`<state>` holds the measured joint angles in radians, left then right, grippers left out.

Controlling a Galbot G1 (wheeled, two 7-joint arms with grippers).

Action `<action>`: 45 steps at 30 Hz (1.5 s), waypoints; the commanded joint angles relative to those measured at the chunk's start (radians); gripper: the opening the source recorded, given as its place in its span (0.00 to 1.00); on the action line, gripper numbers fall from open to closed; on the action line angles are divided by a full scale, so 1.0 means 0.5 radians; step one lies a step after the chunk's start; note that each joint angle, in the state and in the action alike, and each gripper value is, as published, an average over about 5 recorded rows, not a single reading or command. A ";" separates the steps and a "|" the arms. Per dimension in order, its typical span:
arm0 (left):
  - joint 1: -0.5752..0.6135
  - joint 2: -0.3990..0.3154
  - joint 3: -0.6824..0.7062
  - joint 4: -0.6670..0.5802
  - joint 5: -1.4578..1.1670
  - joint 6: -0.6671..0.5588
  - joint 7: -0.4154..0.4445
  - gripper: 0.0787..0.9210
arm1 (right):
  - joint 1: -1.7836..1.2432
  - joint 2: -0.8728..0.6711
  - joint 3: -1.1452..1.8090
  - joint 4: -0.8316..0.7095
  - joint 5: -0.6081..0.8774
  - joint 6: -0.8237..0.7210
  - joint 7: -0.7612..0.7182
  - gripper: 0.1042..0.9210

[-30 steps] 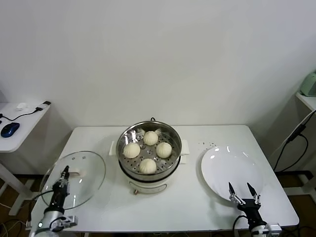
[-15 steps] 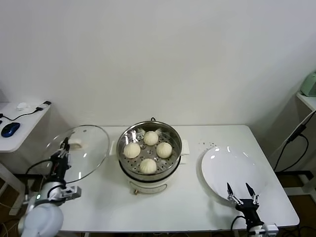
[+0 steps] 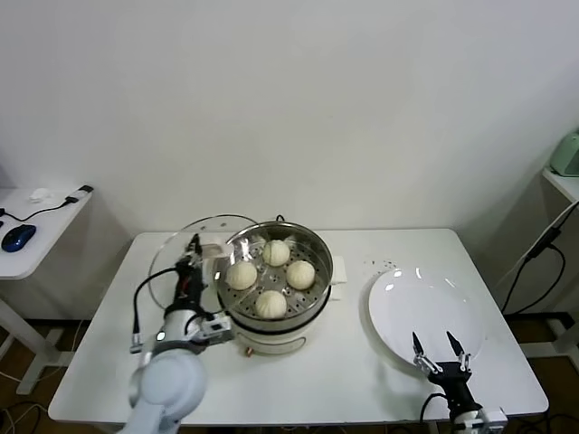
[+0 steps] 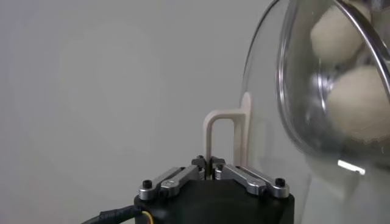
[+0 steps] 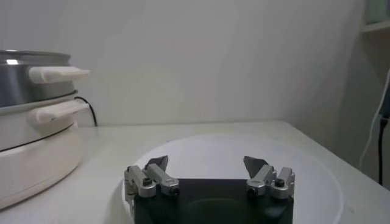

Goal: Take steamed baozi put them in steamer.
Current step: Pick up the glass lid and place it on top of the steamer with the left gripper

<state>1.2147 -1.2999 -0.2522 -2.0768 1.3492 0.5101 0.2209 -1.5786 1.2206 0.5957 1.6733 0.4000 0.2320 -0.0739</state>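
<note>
Four steamed baozi [image 3: 270, 276], pleated and cream-white, sit inside the steamer [image 3: 274, 282] on its perforated metal floor. They form a loose diamond: one toward the wall, one toward the robot, and one on each side, none of them touching. The steamer is a shiny steel pot on a white base with side handles, and it stands near the middle of a white table [image 3: 335, 375].

Just beside the steamer on the robot's left, a round glass lid [image 3: 194, 258] is held up off the table, tilted, with its edge overlapping the steamer's rim. The left gripper [image 3: 192, 249] has its fingers pinched tight on the lid's white handle [image 4: 222, 137]; in the left wrist view the handle stands as a pale loop rising from between the closed fingertips, and two buns show blurred through the glass.

On the robot's right, well apart from the steamer, a flat white plate [image 3: 425, 312] lies on the table. The right gripper [image 3: 439, 354] rests at the plate's near edge with its fingers spread wide and holding nothing. A side table [image 3: 41, 226] with a blue mouse [image 3: 18, 237] stands at the far left.
</note>
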 commanded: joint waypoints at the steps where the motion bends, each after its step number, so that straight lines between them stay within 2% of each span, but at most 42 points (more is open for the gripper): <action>1: -0.151 -0.147 0.352 -0.046 0.282 0.212 0.140 0.07 | 0.007 0.000 -0.012 -0.026 0.010 0.022 0.008 0.88; 9: -0.244 -0.418 0.549 0.164 0.510 0.216 0.134 0.07 | -0.003 0.004 -0.011 -0.031 0.020 0.051 0.022 0.88; 16: -0.264 -0.537 0.606 0.322 0.598 0.209 0.098 0.07 | -0.015 0.006 -0.007 -0.033 0.025 0.070 0.028 0.88; 29: -0.289 -0.556 0.593 0.512 0.603 0.285 0.068 0.07 | -0.022 0.013 -0.001 -0.022 0.016 0.095 0.025 0.88; 45: -0.271 -0.514 0.517 0.562 0.657 0.329 0.062 0.07 | -0.013 0.034 -0.010 -0.033 0.006 0.147 0.010 0.88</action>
<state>1.0851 -1.5560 0.0053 -1.8056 1.6804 0.6625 0.2515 -1.5857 1.2364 0.5915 1.6587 0.4044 0.2952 -0.0672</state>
